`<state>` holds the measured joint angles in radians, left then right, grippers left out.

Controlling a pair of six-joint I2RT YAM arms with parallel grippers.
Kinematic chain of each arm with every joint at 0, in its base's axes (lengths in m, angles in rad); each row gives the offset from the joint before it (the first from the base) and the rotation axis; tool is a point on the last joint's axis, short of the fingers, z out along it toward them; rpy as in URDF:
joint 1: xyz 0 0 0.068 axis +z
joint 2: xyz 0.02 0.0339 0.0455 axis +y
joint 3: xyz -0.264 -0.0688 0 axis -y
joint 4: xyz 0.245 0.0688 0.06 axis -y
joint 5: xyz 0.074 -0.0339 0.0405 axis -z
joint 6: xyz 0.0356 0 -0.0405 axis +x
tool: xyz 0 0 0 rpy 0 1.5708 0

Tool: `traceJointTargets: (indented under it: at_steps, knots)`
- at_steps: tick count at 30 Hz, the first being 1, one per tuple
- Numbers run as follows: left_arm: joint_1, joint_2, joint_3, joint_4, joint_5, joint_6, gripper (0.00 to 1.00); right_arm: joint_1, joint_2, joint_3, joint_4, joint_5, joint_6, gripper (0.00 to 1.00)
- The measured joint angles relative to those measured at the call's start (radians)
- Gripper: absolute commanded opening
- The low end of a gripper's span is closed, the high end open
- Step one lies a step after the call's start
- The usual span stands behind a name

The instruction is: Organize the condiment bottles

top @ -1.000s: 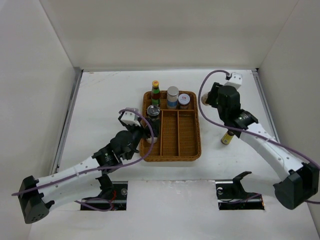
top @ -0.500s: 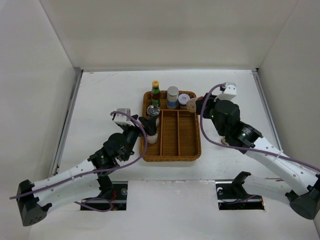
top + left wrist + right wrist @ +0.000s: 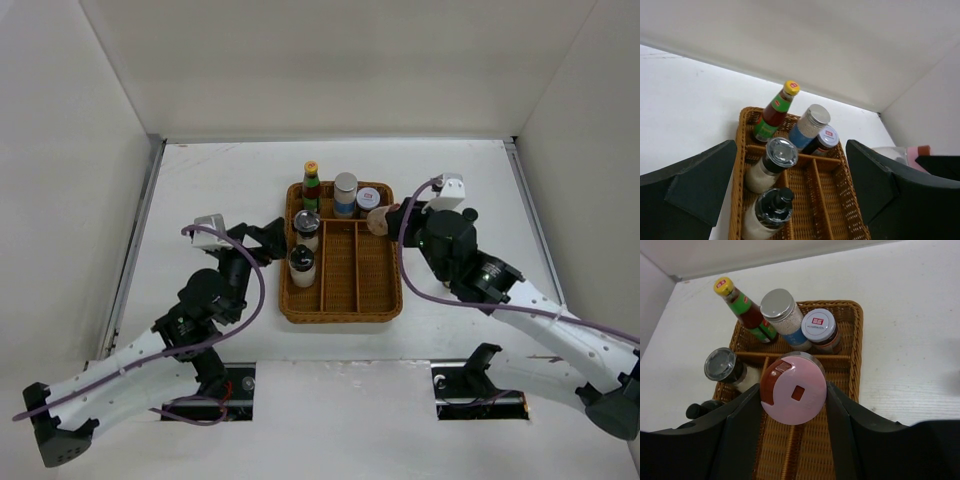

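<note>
The right pincer (image 3: 792, 392) is clamped on the sideways pink-capped round bottle (image 3: 790, 402), held over the far right end of the brown wicker divided tray (image 3: 392, 300) with a long slot apparently straight below, while the left pincer (image 3: 272, 243), spread and empty, sits left of the tray.

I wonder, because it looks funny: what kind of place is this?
Probably a robot test booth: plain white walls around a white table, and two robot arms at a wicker tray of condiment bottles.
</note>
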<state>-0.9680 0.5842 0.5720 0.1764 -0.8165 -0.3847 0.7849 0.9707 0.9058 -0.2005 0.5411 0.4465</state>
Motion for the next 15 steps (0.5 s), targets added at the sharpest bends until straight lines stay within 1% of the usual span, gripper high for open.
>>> traceJointTargets:
  at_steps: [7, 11, 15]
  knots:
    - [0.015, 0.022, 0.0, -0.01, -0.023, 0.011, 0.94, 0.009, 0.076, -0.001, 0.041, -0.045, -0.032, 0.41]
    - [0.026, 0.067, 0.0, -0.005, -0.023, 0.014, 0.94, 0.009, 0.123, 0.0, 0.082, -0.072, -0.037, 0.42]
    - [0.048, 0.124, 0.0, 0.02, -0.01, 0.019, 0.94, 0.01, 0.21, 0.006, 0.109, -0.109, -0.047, 0.42]
